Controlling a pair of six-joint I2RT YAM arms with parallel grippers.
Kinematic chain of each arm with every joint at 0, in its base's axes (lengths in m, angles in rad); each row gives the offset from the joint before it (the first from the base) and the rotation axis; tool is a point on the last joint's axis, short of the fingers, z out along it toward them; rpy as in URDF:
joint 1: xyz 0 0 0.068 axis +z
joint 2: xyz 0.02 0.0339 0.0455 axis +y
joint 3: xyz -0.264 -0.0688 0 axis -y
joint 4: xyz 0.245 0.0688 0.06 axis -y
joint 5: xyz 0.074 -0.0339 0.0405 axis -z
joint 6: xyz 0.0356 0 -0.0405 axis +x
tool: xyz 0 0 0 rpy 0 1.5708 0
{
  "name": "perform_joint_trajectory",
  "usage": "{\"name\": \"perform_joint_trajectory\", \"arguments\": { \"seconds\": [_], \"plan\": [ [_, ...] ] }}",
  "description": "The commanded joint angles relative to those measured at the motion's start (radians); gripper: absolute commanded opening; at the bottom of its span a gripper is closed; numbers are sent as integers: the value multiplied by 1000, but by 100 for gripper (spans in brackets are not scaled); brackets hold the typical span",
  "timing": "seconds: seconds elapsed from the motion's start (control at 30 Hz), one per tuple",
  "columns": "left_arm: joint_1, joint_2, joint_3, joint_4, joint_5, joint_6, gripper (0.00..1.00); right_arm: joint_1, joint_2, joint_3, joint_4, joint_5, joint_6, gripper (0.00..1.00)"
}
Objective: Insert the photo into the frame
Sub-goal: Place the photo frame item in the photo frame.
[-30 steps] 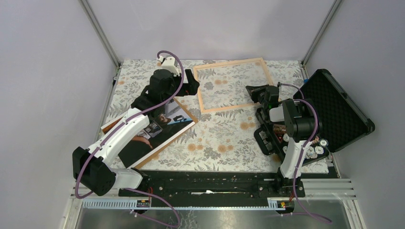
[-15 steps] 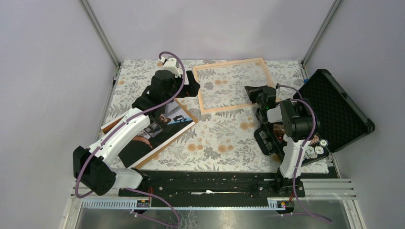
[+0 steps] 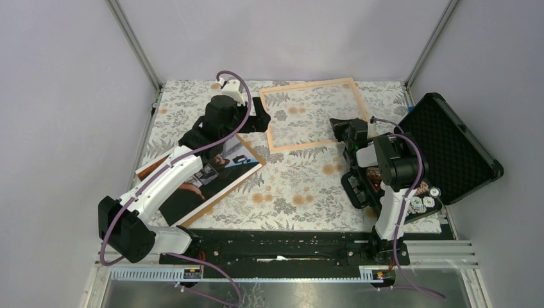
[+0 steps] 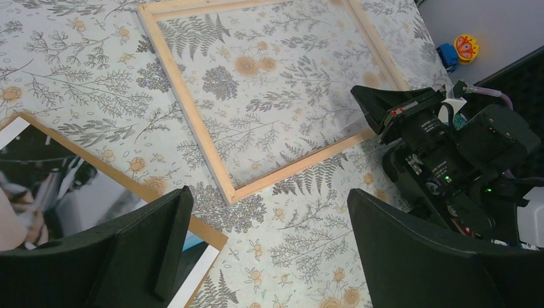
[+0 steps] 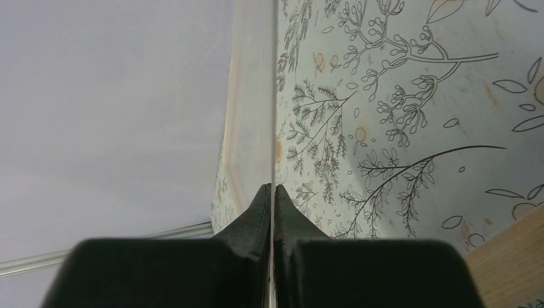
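Observation:
The photo [image 3: 212, 179] lies face up at the left on its brown board, and its corner shows in the left wrist view [image 4: 45, 186]. The light wood frame [image 3: 301, 146] lies flat at the back middle, and it also shows in the left wrist view [image 4: 192, 122]. My left gripper [image 3: 259, 117] is open and empty, hovering above the cloth between the photo's far corner and the frame's near left corner [image 4: 268, 199]. My right gripper [image 3: 340, 126] is at the frame's near right corner, shut on the edge of a thin clear pane [image 5: 253, 96], which runs straight out between the jaws [image 5: 274, 187].
An open black foam-lined case [image 3: 449, 147] stands at the right. A black tray [image 3: 365, 189] with small items lies by the right arm's base. Small coloured toys [image 4: 465, 46] sit past the frame's far right corner. Metal posts and walls bound the floral table.
My left gripper has barely moved. My right gripper has stayed in place, still shut on the pane. The photo and frame have not moved.

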Motion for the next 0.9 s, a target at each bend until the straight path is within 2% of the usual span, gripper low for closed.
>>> {"name": "perform_joint_trajectory", "arguments": {
  "seconds": [0.0, 0.27, 0.43, 0.5, 0.67, 0.8, 0.87],
  "plan": [
    [-7, -8, 26, 37, -23, 18, 99, -9, -65, -7, 43, 143, -12, 0],
    [-8, -8, 24, 37, -29, 19, 99, -9, -48, -3, 65, 148, -13, 0],
    [-10, -10, 23, 37, -30, 20, 99, -9, 0, 27, 104, 53, -29, 0],
    [-10, -10, 23, 36, -32, 21, 99, -9, 13, 37, 98, 10, -35, 15],
    [-13, -10, 26, 37, -26, 19, 99, -13, 39, 74, 86, -82, -34, 39],
    [-13, -11, 26, 37, -24, 19, 99, -15, 68, 114, 76, -92, -15, 40],
    [-13, -13, 24, 36, -26, 19, 99, -16, 74, 130, 75, -86, -12, 34]
  ]
}}
